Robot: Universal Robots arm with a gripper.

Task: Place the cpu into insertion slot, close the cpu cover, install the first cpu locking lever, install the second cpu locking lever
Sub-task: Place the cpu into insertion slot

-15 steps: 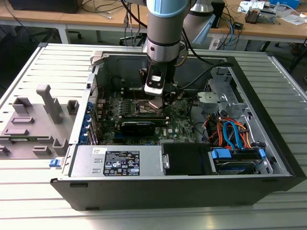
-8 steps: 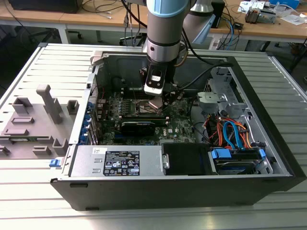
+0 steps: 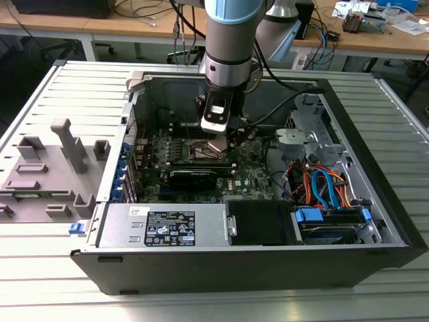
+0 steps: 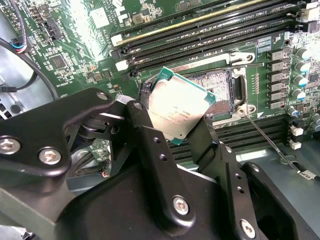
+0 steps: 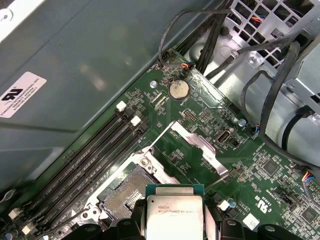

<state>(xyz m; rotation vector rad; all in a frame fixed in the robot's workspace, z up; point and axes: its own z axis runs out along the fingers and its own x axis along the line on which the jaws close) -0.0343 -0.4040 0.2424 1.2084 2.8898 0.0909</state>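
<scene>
An open black metal computer case point(image 3: 375, 221) lies on its side on a ribbed grey metal table point(image 3: 40, 268). A grey and blue robot arm point(image 3: 231, 40) reaches down into the case, over the middle of the green motherboard point(image 3: 248, 178).

The black gripper point(image 4: 175, 127) has its jaws closed on the cpu point(image 4: 177, 107), a small flat square chip with a silvery metal top and a green edge. Its black fingers point(image 4: 150, 145) press on two opposite edges of the chip. In the second wrist view the cpu is tilted and hangs just above the insertion slot point(image 4: 215, 85), partly over it and not seated.

The insertion slot is a dark square socket with a thin metal rim, next to the long black memory slots point(image 4: 200, 25). Its contact field lies bare in both wrist views.

In the first wrist view the cpu cover point(image 5: 197, 147), a thin silvery metal frame, is swung up and away from the slot. A thin wire locking lever point(image 4: 270, 140) stands out from one corner of the slot.
</scene>
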